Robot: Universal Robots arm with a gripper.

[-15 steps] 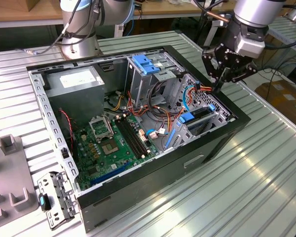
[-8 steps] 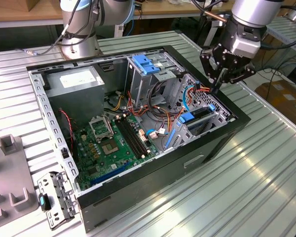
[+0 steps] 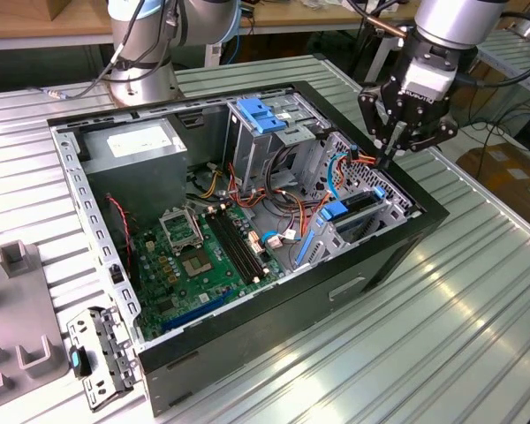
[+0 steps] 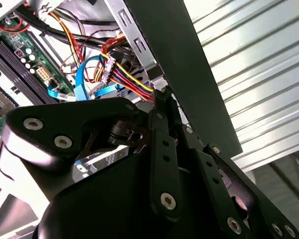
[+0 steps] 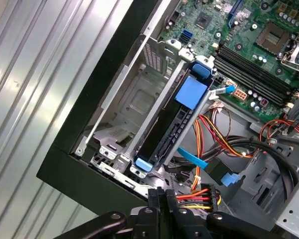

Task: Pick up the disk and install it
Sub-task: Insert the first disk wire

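Note:
The disk [image 5: 165, 133] stands on edge in the drive cage at the case's corner, its dark side showing between blue carrier tabs; in the exterior view it is the blue-railed unit [image 3: 352, 210] at the exterior view's right. My gripper [image 3: 387, 159] hangs just above the cage's far end, over the case wall. Its fingers are nearly shut in both wrist views [image 5: 162, 195] [image 4: 162, 99]. A black power connector [image 5: 197, 195] with red, orange and yellow wires lies right against the fingertips; whether it is pinched between them I cannot tell.
The open black computer case [image 3: 397, 238] lies on a slatted metal table [image 3: 477, 318]. Inside are the motherboard [image 3: 190, 261], a grey power-supply box [image 3: 132, 150], a blue-tabbed bay [image 3: 261, 115] and loose cables [image 3: 291, 208]. A metal bracket [image 3: 102, 353] and grey fixtures [image 3: 18, 300] lie beside the case.

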